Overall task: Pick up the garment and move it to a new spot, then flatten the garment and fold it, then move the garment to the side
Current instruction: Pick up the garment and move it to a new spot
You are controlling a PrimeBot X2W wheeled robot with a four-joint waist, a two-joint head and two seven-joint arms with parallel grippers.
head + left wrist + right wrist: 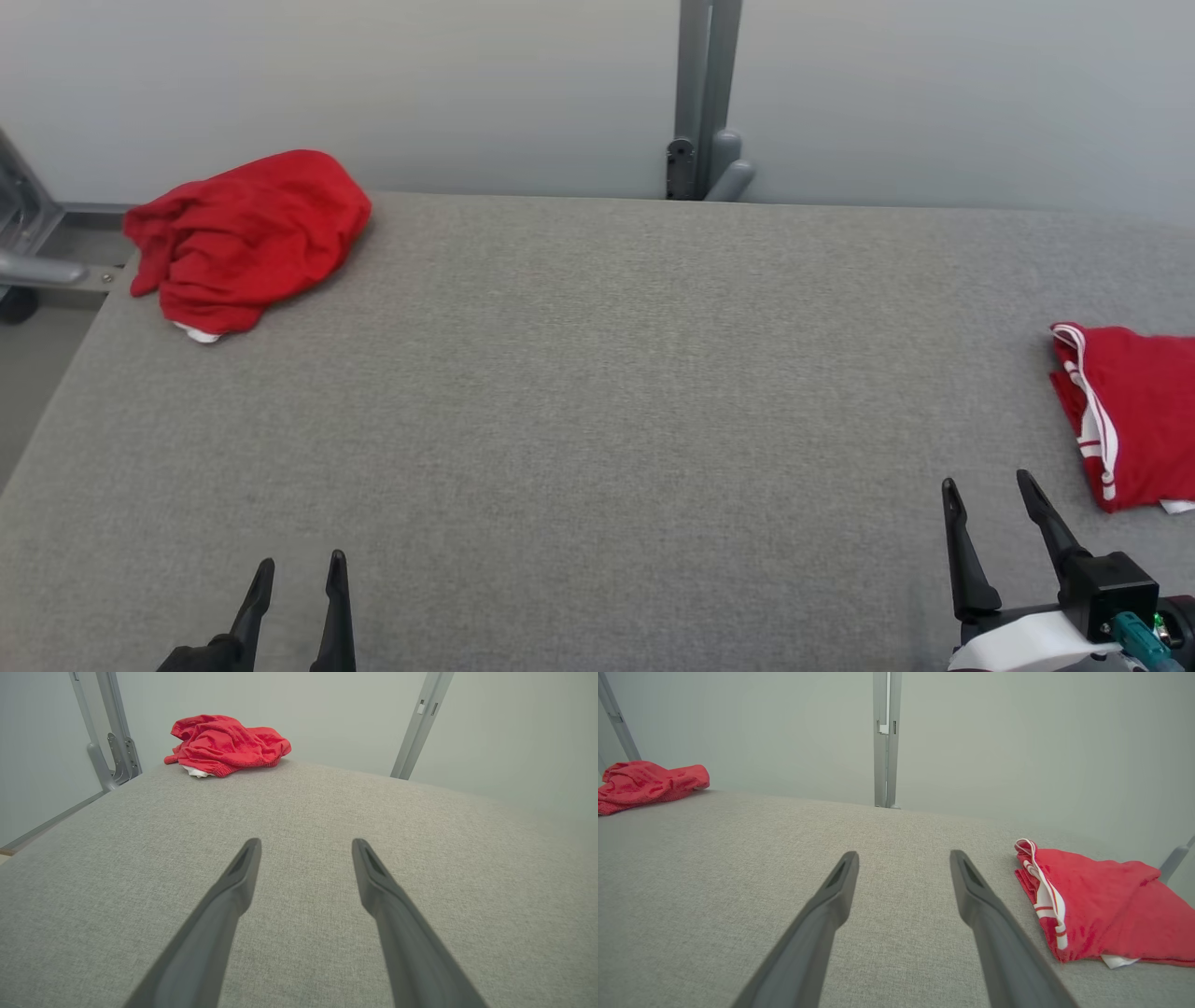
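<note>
A crumpled red garment (245,238) lies in a heap at the table's far left corner, a bit of white showing under it; the left wrist view has the same heap (227,745) far ahead. A second red garment (1128,411) with white stripes lies folded flat at the right edge, and it also appears in the right wrist view (1101,903). My left gripper (298,571) rests open near the front edge at lower left, nothing between its fingers. My right gripper (988,489) stands open at lower right, just left of the folded garment, not touching it.
The grey fabric table (597,392) stretches between the two garments. A grey metal post (705,98) stands behind the far edge against the pale wall. Metal frame parts (37,252) sit off the table's left corner.
</note>
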